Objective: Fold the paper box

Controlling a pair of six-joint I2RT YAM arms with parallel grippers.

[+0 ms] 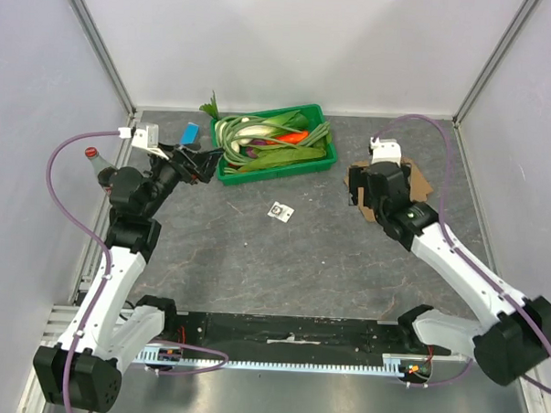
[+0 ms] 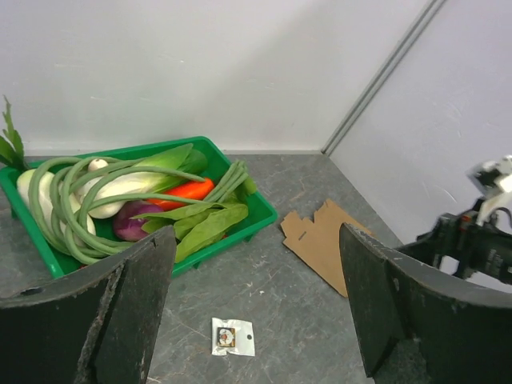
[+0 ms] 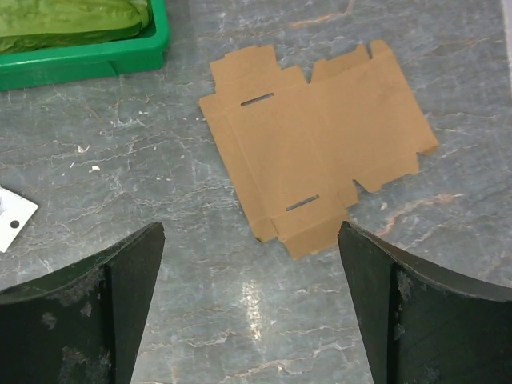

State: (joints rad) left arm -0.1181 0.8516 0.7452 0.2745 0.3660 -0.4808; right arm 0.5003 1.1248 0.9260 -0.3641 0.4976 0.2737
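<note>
I am holding my right claw over the box, fingers spread wide and gripping nothing. The box is lying flat and unfolded on the desk, to the right of the tray, with every flap level with its panels. My left claw is also hanging apart and empty, well away from the box, on the tray's far side. I am judging the task as not yet begun: no crease is raised, no tab is sitting in a slot, and all the folding is left to do.
</note>
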